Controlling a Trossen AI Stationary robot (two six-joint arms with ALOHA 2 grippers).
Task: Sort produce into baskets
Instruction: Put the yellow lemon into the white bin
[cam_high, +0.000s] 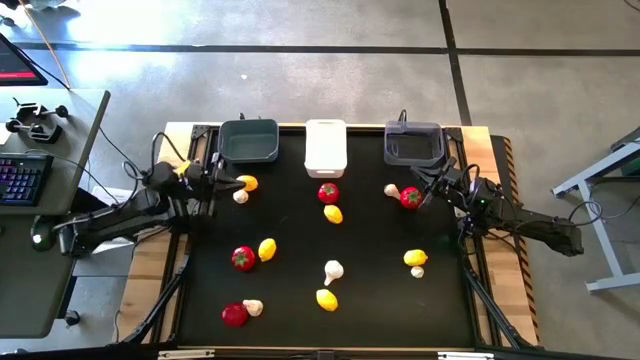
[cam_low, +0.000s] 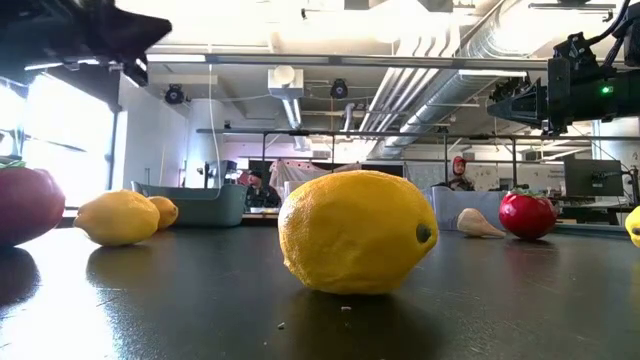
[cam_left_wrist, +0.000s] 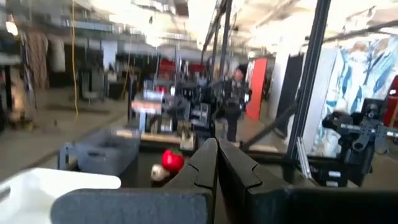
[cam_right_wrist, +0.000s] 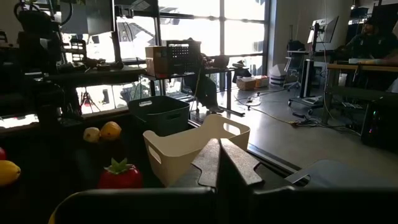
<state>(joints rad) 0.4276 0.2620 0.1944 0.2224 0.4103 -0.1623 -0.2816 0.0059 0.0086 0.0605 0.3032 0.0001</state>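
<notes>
Three baskets stand along the far edge: a dark grey one (cam_high: 248, 140), a white one (cam_high: 325, 146) and a second dark grey one (cam_high: 413, 143). Produce lies loose on the black mat: red pieces (cam_high: 328, 193) (cam_high: 243, 258), yellow ones (cam_high: 326, 299) (cam_high: 415, 258), whitish ones (cam_high: 333, 269). My left gripper (cam_high: 218, 177) (cam_left_wrist: 217, 158) is shut, raised beside the left grey basket, near a yellow piece (cam_high: 247, 183). My right gripper (cam_high: 426, 186) (cam_right_wrist: 219, 158) is shut and hovers by a red piece (cam_high: 410, 198) in front of the right grey basket. Neither holds anything.
Both arms reach in level from the table's left and right edges near the far corners. A big yellow piece (cam_low: 355, 232) lies close to the low camera. Wooden table borders (cam_high: 150, 260) flank the mat. A keyboard desk (cam_high: 30, 180) stands off to the left.
</notes>
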